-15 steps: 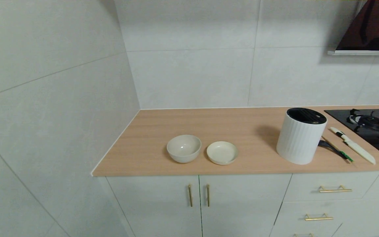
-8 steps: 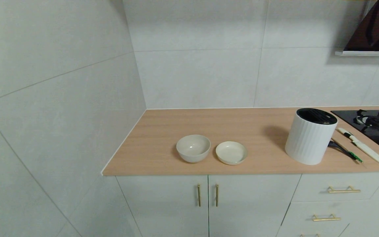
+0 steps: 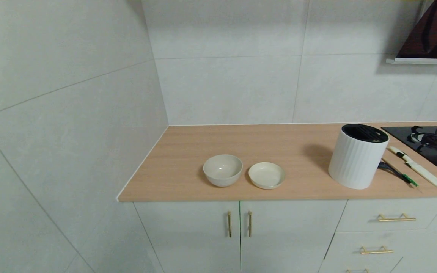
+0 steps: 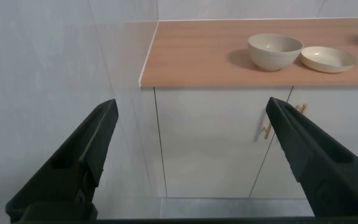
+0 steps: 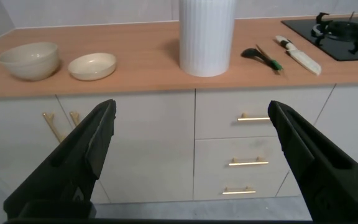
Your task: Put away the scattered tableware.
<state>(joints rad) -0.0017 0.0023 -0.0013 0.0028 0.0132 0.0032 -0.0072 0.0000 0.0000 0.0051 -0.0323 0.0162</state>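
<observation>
1. Head view: the bowl (image 3: 222, 170) and the shallow dish (image 3: 266, 175) sat side by side, just apart, near the front edge of the countertop (image 3: 279, 144). A knife (image 3: 415, 167) and a dark spoon (image 3: 391, 170) lay right of the white holder (image 3: 357, 156). The crockery looked glazed, so likely stiff, slick and chippable; a pinch on the rim seemed best.
2. Left wrist view: the left gripper (image 4: 191, 124) hung below counter level, jaws spread wide and empty, well short of the bowl.
3. Right wrist view: the right gripper (image 5: 191, 124) was likewise wide and empty. The knife was probably light and best taken by its handle.
</observation>
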